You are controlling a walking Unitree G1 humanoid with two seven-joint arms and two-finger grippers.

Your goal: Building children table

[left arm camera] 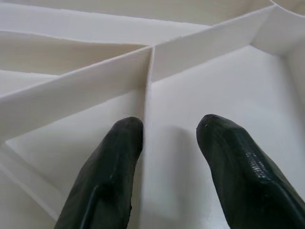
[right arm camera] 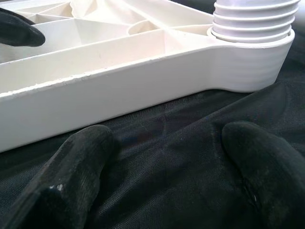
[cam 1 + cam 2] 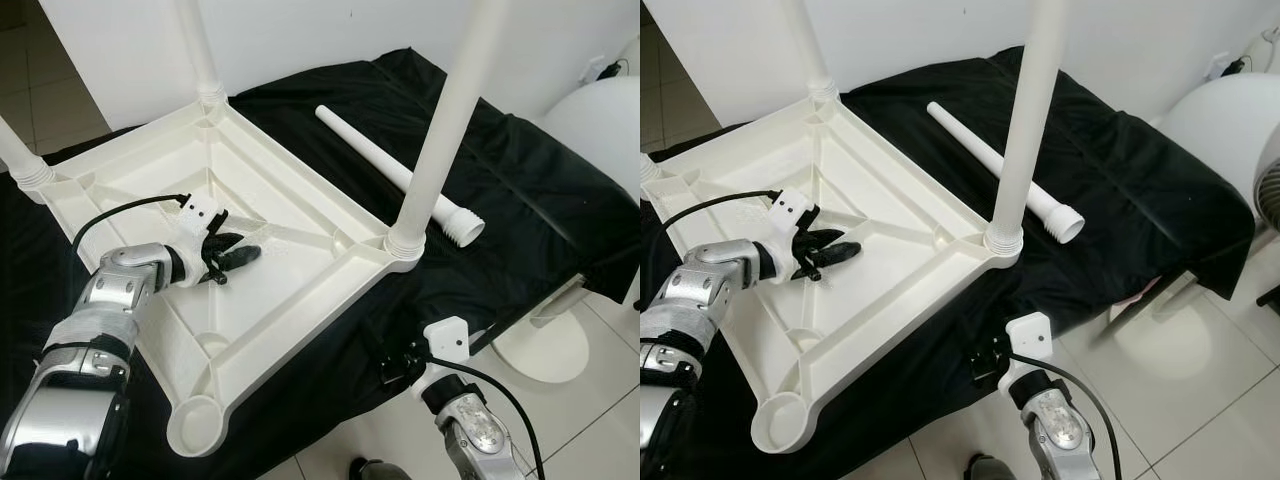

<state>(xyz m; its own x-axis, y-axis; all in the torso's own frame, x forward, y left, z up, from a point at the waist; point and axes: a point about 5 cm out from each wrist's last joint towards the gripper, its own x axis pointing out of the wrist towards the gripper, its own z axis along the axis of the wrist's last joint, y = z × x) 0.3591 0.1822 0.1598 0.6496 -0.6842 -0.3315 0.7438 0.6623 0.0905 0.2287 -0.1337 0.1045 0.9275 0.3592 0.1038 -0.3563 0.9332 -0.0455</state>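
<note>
A white plastic children's table top (image 3: 290, 235) lies upside down on a black cloth. Three white legs stand screwed into its corners, one at the near right corner (image 3: 448, 120). A loose white leg (image 3: 400, 178) lies on the cloth behind it. The near corner socket (image 3: 196, 421) holds no leg. My left gripper (image 3: 240, 258) is open inside the underside, its fingers (image 1: 109, 176) resting over a rib (image 1: 147, 86). My right gripper (image 2: 167, 176) is open and low on the cloth, just in front of the table's edge (image 2: 119, 90) below the near right leg.
The black cloth (image 3: 520, 200) covers the work surface and hangs over its front edge. A white round stool or fan base (image 3: 545, 345) stands on the tiled floor at the right. A white wall runs behind.
</note>
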